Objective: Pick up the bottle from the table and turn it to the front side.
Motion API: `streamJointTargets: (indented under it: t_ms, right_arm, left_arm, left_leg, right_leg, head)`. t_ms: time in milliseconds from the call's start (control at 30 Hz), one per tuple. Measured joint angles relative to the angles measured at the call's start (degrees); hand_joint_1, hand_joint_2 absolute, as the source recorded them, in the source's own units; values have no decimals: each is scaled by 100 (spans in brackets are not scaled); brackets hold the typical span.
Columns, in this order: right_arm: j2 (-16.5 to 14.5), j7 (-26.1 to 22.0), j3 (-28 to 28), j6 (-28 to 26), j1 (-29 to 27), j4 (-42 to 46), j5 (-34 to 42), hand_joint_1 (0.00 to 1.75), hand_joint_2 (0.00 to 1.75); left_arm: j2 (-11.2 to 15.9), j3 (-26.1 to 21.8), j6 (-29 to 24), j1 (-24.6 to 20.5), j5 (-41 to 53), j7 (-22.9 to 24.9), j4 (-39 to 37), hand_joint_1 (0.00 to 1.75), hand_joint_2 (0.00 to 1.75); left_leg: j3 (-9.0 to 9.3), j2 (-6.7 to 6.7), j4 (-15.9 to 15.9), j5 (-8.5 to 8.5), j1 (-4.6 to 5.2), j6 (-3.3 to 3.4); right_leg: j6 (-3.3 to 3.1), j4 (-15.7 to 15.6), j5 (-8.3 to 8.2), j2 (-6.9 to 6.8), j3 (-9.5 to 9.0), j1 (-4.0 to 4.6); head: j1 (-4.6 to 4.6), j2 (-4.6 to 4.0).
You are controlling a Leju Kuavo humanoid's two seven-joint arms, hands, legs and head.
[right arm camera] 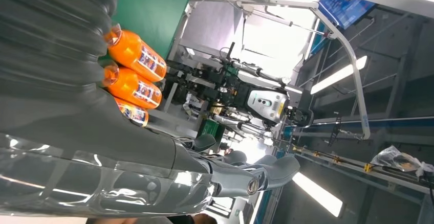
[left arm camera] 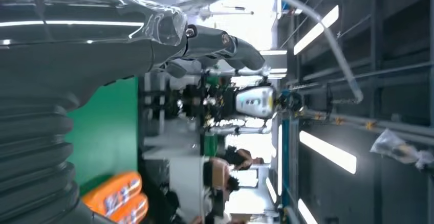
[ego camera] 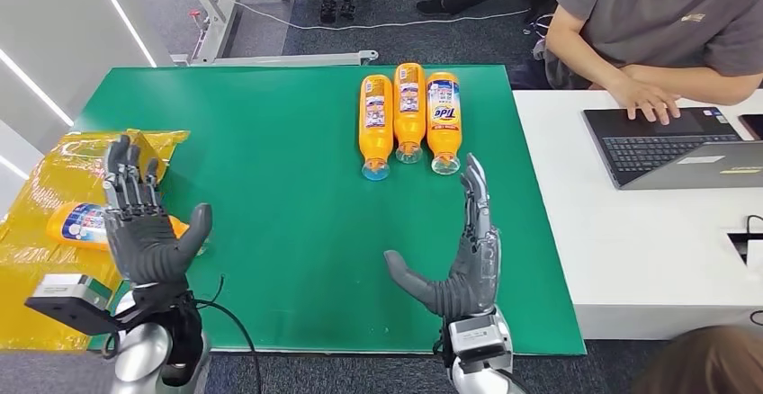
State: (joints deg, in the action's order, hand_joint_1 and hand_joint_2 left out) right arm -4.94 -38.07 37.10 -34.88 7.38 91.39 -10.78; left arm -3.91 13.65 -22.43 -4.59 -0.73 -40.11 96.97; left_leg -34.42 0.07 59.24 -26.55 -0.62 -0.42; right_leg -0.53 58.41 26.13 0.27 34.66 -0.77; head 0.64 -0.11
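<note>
Three orange bottles lie side by side at the far middle of the green table, caps toward me; they also appear in the right wrist view and the left wrist view. A fourth orange bottle lies on a yellow bag at the left, partly hidden behind my left hand. That hand is raised with fingers spread, holding nothing. My right hand stands on edge over the table's near middle, fingers straight, thumb out, empty, well short of the three bottles.
A yellow plastic bag covers the table's left end. On the white desk to the right sits a laptop, and a person types on it. A metal frame stands beyond the table.
</note>
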Motion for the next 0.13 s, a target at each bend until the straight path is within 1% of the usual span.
streamJointTargets:
  t_ms: [67, 133]
  right_arm:
    - [0, 0, -9, -7, -27, -10, -33, 0, 175]
    - [0, 0, -16, -11, -45, -13, -49, 0, 175]
  left_arm:
    - [-156, 70, 44, 69, 11, 0, 3, 0, 175]
    - [-246, 107, 74, 119, 17, 0, 14, 0, 175]
  left_leg:
    - [0, 1, 0, -1, 0, 1]
    - [0, 0, -1, -1, -1, 1]
  right_leg:
    - [0, 0, 0, 0, 0, 0]
    - [-1, 1, 1, 0, 1, 1]
  head:
    - [1, 0]
    - [1, 0]
